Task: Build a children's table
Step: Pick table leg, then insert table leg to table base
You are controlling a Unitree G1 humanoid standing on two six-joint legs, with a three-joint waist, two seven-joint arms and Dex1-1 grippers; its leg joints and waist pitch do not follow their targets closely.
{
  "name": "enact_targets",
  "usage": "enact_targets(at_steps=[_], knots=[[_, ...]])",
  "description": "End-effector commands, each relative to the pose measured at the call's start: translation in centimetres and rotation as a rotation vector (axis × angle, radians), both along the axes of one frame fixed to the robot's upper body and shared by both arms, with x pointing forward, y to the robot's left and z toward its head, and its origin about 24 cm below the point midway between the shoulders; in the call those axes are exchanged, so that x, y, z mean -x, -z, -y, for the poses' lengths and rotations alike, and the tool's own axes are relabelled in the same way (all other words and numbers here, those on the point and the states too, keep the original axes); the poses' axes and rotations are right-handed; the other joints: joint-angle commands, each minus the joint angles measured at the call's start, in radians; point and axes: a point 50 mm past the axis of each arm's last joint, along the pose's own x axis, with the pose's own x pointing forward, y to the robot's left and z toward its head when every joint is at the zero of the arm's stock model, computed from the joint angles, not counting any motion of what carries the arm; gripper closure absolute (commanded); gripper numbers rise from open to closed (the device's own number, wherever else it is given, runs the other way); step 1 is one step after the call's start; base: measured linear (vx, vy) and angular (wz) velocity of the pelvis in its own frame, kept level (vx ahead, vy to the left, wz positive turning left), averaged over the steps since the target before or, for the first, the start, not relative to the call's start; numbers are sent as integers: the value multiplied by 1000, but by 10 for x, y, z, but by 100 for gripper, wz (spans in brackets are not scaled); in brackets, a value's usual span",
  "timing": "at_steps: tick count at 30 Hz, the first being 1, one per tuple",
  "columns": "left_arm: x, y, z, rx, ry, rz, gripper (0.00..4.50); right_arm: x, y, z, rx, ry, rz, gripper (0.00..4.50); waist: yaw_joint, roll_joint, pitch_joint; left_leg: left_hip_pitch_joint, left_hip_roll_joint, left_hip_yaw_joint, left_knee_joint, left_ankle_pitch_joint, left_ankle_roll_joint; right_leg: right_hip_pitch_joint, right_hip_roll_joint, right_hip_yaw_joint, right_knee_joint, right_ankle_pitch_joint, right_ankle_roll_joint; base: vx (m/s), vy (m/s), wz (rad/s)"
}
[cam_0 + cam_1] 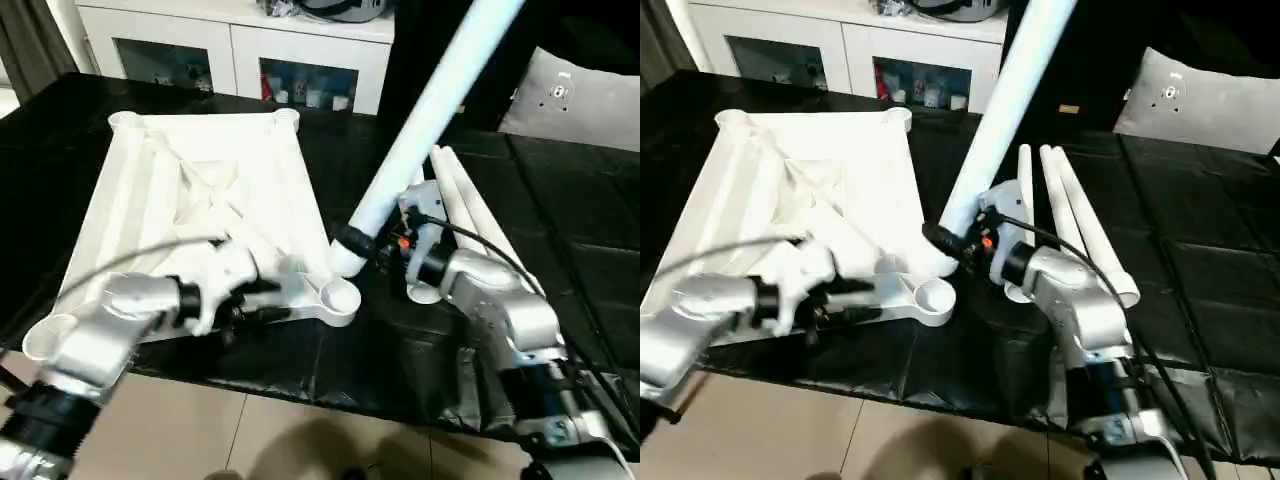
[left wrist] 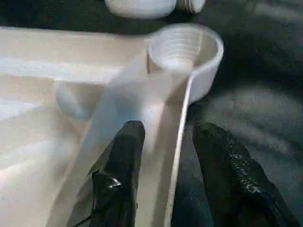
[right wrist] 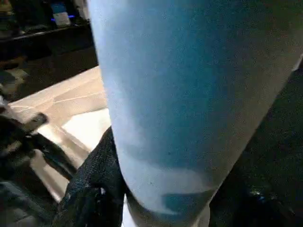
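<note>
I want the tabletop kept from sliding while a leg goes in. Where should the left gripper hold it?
Grip the thin edge wall of the tabletop just beside the near corner socket, coming from the robot's side: the left gripper straddles it there, one finger inside, one outside. The socket itself looks too round and wide.

Count: one upturned tabletop (image 1: 200, 190); one raised leg (image 1: 425, 125); three legs lying flat (image 1: 1065, 215); one cabinet (image 1: 240, 45).
</note>
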Motion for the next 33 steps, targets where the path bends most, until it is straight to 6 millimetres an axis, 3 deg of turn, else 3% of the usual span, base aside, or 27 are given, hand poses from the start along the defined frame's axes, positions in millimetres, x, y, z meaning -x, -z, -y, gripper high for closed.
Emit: enact_targets(at_steps=[1,10,20,27,28,33], knots=[[-4,0,0,-45,38,13,301,4,-6,0,-10,-44,12,261,3,14,-66,-11,-2,25,-81,-125,6,80,-53,45,-78,-261,-134,0,0,0],[-9,3,-1,-56,92,-30,370,9,-5,-3,15,-124,-2,261,5,14,-67,-11,-1,25,-80,-114,0,80,-55,46,-74,-242,-150,0,0,0],[-16,4,-4,-63,137,-69,449,10,-5,-5,72,-180,-27,261,12,13,-66,-10,-1,25,-81,-130,-7,80,-57,45,-78,-281,-140,0,0,0],[-20,6,3,-55,135,-41,450,6,1,0,171,-160,-49,261,12,10,-66,-10,-1,25,-81,-131,-8,79,-56,45,-80,-297,-134,0,0,0],[-23,6,6,-55,128,-27,450,3,5,3,202,-136,-59,261,12,4,-66,-11,-1,27,-80,-134,-5,79,-57,45,-83,-312,-128,0,0,0],[-30,4,15,-34,121,-8,450,-2,12,4,245,-132,-91,261,15,4,-64,-8,-5,28,-78,-155,-2,73,-58,42,-95,-414,-92,0,0,0]])
